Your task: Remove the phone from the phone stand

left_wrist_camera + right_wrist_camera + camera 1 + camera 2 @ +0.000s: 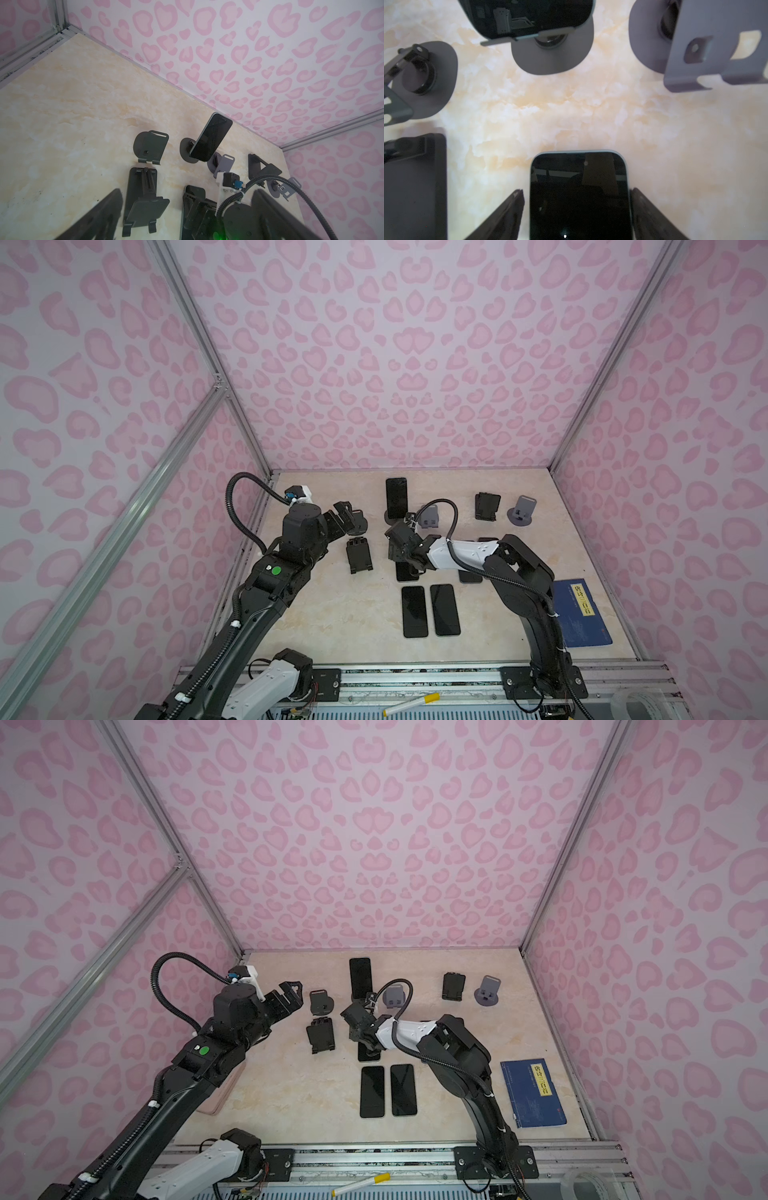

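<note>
The right pincer [576, 191], jaws apart, straddles a flat-lying black glass phone [579, 209] on the beige marbled tabletop [571, 116], barely clear of its edges. It should lift straight up, dragging nothing. A second black phone [211, 141] leans on the dark round-based stand [185, 153] beyond.

Left arm [257, 614], right arm [523, 572] black — white shells [473, 549], ribbed cables [230, 497], green dot [275, 571] on left
</note>
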